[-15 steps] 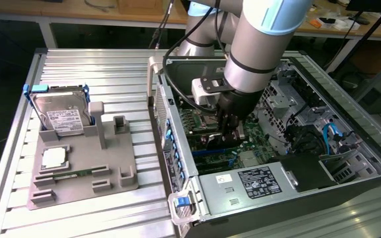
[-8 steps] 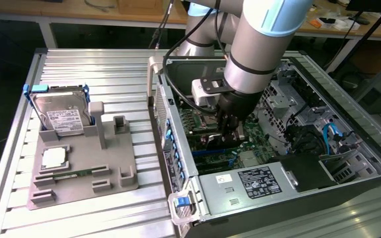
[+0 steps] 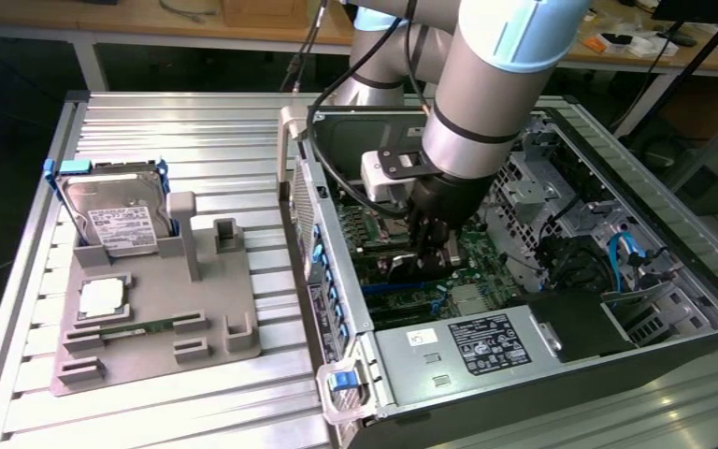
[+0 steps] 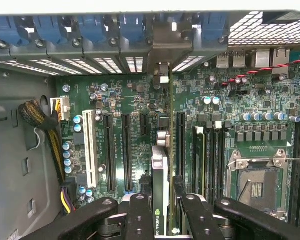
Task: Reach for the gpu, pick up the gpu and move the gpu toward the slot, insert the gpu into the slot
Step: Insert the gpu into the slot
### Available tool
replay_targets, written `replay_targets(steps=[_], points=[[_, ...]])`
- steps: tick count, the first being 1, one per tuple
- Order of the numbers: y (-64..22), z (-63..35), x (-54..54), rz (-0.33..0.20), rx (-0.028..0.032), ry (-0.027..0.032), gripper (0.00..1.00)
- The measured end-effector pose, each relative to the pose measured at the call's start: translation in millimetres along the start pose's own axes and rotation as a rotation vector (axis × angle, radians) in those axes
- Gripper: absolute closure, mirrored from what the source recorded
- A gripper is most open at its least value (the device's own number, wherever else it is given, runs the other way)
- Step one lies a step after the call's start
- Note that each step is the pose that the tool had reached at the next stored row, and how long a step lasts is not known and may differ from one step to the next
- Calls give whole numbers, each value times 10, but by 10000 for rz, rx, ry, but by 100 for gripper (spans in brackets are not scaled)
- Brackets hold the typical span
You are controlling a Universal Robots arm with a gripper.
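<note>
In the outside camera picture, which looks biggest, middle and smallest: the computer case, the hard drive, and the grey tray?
1. The computer case looks biggest.
2. The grey tray comes next.
3. The hard drive looks smallest, standing upright in the tray.

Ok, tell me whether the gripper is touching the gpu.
Touching. In the wrist view the gripper has its black fingers pressed against both faces of the gpu, which stands on edge between them above the green motherboard.
</note>
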State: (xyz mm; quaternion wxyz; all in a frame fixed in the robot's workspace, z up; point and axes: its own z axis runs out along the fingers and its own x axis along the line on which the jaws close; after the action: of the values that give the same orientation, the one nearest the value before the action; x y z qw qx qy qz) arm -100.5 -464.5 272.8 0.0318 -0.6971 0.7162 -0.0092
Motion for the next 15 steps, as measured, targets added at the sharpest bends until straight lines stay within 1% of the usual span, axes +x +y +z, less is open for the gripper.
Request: replay_targets(steps=[5, 9, 13, 15], points=[[1, 14, 5, 0, -14, -3, 73], [1, 24, 10, 2, -36, -18, 73], [1, 34, 15, 4, -66, -41, 73], [2, 39, 16, 6, -82, -63, 73]])
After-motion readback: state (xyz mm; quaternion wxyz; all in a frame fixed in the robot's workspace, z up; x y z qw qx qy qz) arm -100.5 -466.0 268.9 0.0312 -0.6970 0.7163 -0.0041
